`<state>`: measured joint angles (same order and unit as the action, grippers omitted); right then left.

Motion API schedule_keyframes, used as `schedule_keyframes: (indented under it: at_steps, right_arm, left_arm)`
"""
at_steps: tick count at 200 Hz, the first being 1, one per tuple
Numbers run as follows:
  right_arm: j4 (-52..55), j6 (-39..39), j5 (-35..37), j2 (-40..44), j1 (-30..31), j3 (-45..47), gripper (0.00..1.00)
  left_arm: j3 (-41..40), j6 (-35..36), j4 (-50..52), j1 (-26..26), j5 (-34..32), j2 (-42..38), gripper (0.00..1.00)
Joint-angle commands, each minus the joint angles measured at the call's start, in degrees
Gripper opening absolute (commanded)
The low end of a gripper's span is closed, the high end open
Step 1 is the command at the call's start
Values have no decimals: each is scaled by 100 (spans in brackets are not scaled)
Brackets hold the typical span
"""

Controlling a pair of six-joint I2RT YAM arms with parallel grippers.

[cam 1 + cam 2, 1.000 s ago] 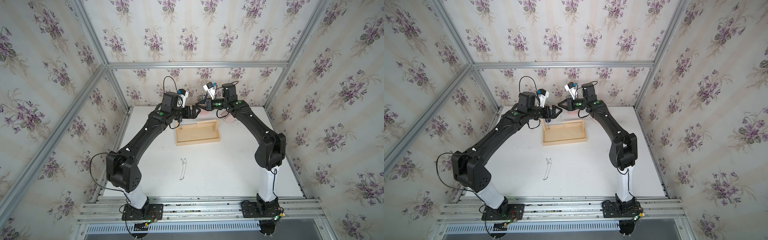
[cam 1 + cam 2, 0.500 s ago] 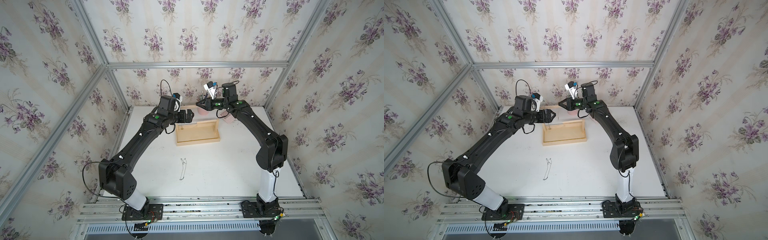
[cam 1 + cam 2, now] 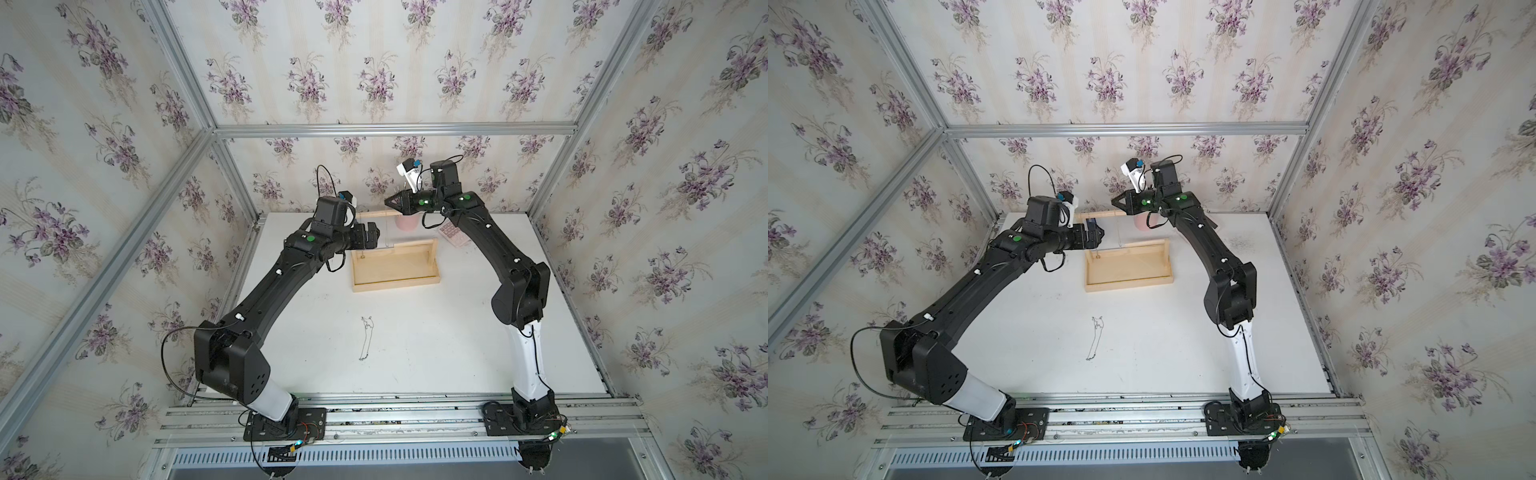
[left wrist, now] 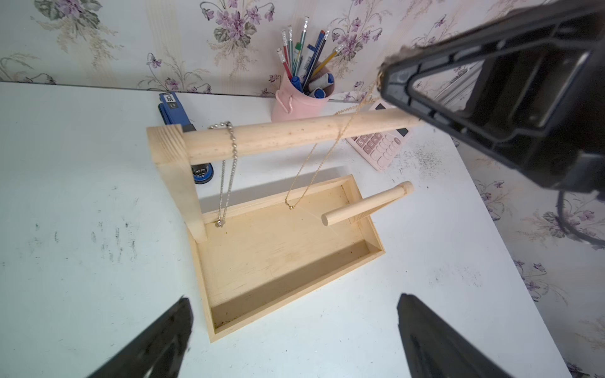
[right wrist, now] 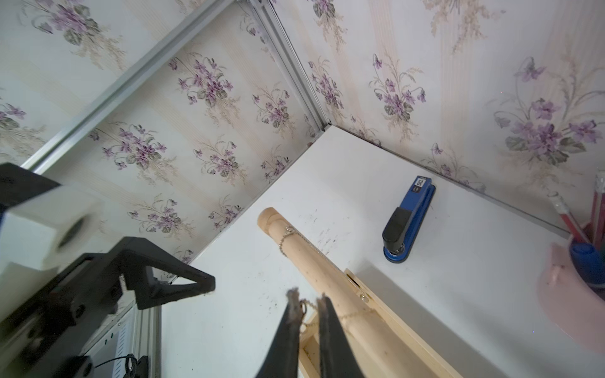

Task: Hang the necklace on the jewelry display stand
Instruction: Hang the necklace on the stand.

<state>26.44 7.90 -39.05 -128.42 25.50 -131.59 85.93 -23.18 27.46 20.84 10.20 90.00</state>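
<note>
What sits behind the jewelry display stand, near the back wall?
Behind the jewelry display stand are a blue stapler, a pink pen cup holding pens, and a pink calculator. The stand's top bar crosses the stapler and the calculator, hiding part of each.

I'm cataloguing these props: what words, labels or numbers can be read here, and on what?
"50", apparently: white label on the blue stapler; its smaller print is unreadable.
Pink calculator: key markings too blurred to read.
Pens in the pink cup: print too small to read.
No other text.
</note>
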Motion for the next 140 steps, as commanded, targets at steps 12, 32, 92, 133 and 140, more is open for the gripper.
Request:
schedule_keyframes:
  at_steps: [12, 32, 92, 133, 140]
  right_arm:
    - [395, -359, 698, -95, 61, -16, 11]
    - [485, -472, 827, -112, 127, -8, 10]
    - [576, -746, 1327, -159, 289, -7, 17]
    - [619, -764, 1284, -109, 290, 70, 17]
    - [588, -759, 1283, -75, 291, 133, 17]
  left_arm:
    - [3, -176, -265, -48, -274, -17, 75]
    - [24, -241, -295, -58, -303, 41, 60]
    - [278, -406, -408, -54, -250, 233, 41]
    - [1305, -718, -363, -88, 82, 870, 35]
    - [1489, -799, -325, -119, 178, 1021, 35]
